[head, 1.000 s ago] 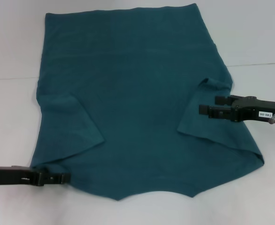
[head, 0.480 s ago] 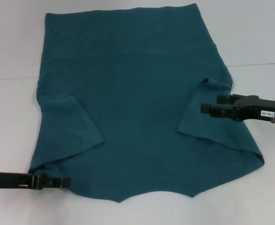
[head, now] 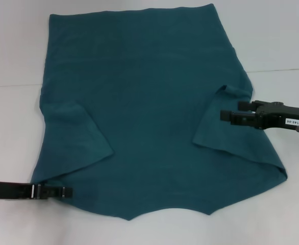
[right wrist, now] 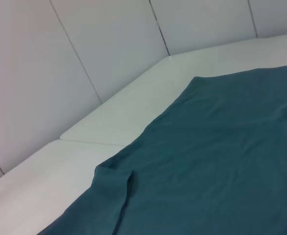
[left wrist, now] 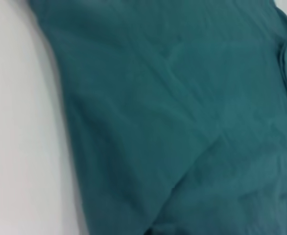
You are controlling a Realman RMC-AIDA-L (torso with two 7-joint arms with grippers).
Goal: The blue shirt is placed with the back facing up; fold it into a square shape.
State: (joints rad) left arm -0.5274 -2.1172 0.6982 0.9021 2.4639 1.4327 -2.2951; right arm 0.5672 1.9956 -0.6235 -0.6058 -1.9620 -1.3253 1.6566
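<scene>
The blue shirt (head: 149, 102) lies flat on the white table (head: 11, 127), plain side up, with its collar edge nearest me. Its two sleeves are folded in over the body, one on the left (head: 75, 138) and one on the right (head: 223, 127). My left gripper (head: 67, 192) lies low at the shirt's near left corner, its tip just over the cloth edge. Above the right sleeve's outer edge my right gripper (head: 232, 111) hovers open, with nothing between its fingers. Teal cloth (left wrist: 182, 122) fills the left wrist view. The right wrist view shows the shirt's (right wrist: 222, 171) far part.
Bare white table surrounds the shirt on the left, right and near side. Pale wall panels (right wrist: 84, 58) rise behind the table's far edge (right wrist: 133, 117) in the right wrist view.
My left gripper has drawn back a little to the left along the near corner. My right gripper has slid slightly right and up. The shirt has not visibly moved.
</scene>
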